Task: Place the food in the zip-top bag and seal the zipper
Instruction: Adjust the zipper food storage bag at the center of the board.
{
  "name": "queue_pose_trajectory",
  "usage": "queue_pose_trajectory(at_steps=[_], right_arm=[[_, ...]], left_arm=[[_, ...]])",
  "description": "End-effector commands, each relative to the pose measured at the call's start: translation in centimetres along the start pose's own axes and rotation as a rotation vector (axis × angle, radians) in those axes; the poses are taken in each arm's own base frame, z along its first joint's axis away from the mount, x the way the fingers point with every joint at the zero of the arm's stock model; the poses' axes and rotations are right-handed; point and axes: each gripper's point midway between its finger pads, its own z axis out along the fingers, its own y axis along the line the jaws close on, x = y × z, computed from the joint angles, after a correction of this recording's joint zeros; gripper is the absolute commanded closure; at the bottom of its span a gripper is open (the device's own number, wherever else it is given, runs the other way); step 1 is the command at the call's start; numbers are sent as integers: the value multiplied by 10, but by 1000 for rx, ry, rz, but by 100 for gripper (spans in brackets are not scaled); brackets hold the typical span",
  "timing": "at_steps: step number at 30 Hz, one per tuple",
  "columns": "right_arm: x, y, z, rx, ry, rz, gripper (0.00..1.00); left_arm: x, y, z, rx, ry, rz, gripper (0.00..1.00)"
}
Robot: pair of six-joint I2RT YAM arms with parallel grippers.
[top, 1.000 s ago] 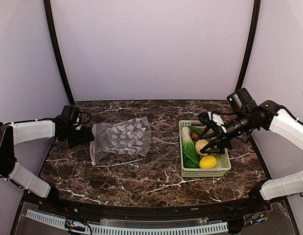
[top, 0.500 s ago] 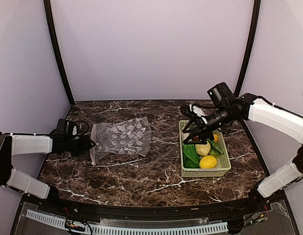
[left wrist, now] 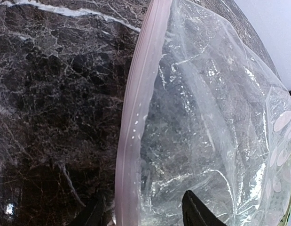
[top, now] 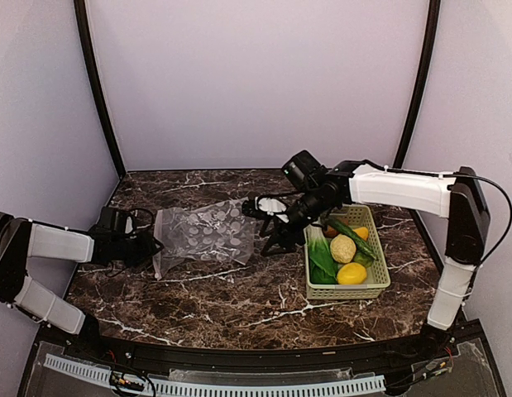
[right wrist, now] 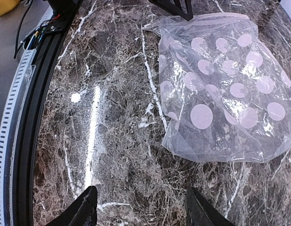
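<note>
Clear zip-top bag [top: 208, 231]: flat on the marble desk [top: 239, 298]; long axis left-right, mouth toward the left arm.
Zipper [left wrist: 129, 141]: runs near-to-far along the bag's left edge.
Left tool [left wrist: 145, 213]: fingers apart, straddling the zipper edge.
Right tool [right wrist: 144, 207]: fingers apart, empty, beside the bag's right end.
Food: lemon [top: 351, 273] and bok choy [top: 320, 255] in the green basket [top: 376, 283], right of the bag.

Left arm [top: 61, 244], right arm [top: 400, 188]: white shell links, black joints, black wrist blocks behind the jaws. Thin black cable [top: 494, 184] loops off right elbow; cable tangle [top: 142, 217] behind left jaws. Fingertips [right wrist: 83, 209] black, tapered.
</note>
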Motion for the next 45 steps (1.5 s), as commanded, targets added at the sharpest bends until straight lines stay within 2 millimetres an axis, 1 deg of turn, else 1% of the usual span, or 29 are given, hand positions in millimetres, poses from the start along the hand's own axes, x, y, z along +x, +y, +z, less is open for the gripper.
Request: queue_pose_trajectory(at_steps=[1, 5, 8, 11, 12, 14, 15, 17, 19, 22, 23, 25, 26, 27, 28, 29, 30, 31, 32, 33, 34, 35, 36, 38, 40, 42, 43, 44, 45], right_arm=[[-6, -1, 28, -6, 50, -68, 38], [-1, -8, 58, -55, 92, -51, 40], [-2, -15, 72, -74, 88, -42, 41], [0, -23, 84, -78, 97, -40, 41], [2, -25, 88, -79, 101, -40, 42], [7, -28, 97, -84, 113, -33, 42], [9, -30, 101, -86, 117, -27, 43], [12, -33, 106, -91, 129, -14, 44], [11, -34, 107, -90, 134, -8, 44], [7, -35, 99, -76, 134, -16, 44], [3, -32, 91, -74, 132, -18, 44], [-7, -26, 71, -85, 114, -11, 43], [-14, -21, 58, -94, 91, -7, 43], [-22, -17, 42, -108, 59, 4, 41], [-29, -12, 27, -125, 23, 17, 40], [-37, -9, 9, -141, -18, 30, 39], [-45, -3, -6, -172, -65, 49, 37], [-51, 0, -21, -182, -101, 61, 37], [-55, 1, -35, -189, -130, 72, 36], [-58, 2, -47, -195, -154, 80, 36], [-60, 1, -58, -190, -175, 88, 36], [-61, -5, -69, -177, -193, 104, 36], [-63, -8, -78, -167, -211, 117, 36], [-67, -20, -96, -146, -251, 155, 36], [-72, -33, -116, -145, -312, 221, 36], [-82, -47, -144, -161, -401, 303, 34], [-87, -56, -161, -145, -436, 338, 32], [-91, -66, -177, -114, -462, 360, 30], [-97, -74, -196, -72, -487, 373, 28]], left_arm=[[2, 0, 4, 30, 0, -3, 49], [3, -1, 9, 39, 5, 3, 49], [3, -3, 12, 55, 8, 3, 50], [-2, -12, 10, 96, -8, 14, 62], [-2, -14, 9, 109, -10, 19, 63], [-9, -24, 3, 148, -41, 49, 76], [-13, -30, -2, 167, -57, 70, 85], [-17, -39, -9, 193, -69, 96, 94], [-19, -47, -16, 225, -78, 110, 99], [-21, -58, -29, 261, -87, 121, 99], [-22, -60, -33, 260, -88, 126, 99], [-31, -68, -51, 250, -115, 163, 99], [-41, -75, -68, 232, -141, 205, 99], [-46, -80, -78, 221, -155, 228, 99], [-59, -89, -101, 193, -192, 281, 99], [-68, -90, -112, 155, -220, 305, 99], [-78, -101, -135, 137, -237, 367, 99], [-97, -119, -159, 139, -296, 404, 99], [-93, -115, -165, 100, -263, 453, 99], [-106, -131, -185, 99, -304, 490, 99], [-101, -127, -185, 58, -262, 534, 99], [-110, -139, -196, 38, -286, 575, 99], [-104, -136, -196, -4, -248, 633, 99], [-102, -142, -197, -83, -223, 732, 99], [-89, -145, -186, -124, -168, 807, 99], [-60, -155, -166, -121, -92, 890, 99], [-47, -152, -152, -131, -47, 918, 99], [-28, -157, -144, -122, -13, 972, 99], [-18, -160, -134, -118, 9, 996, 99]])
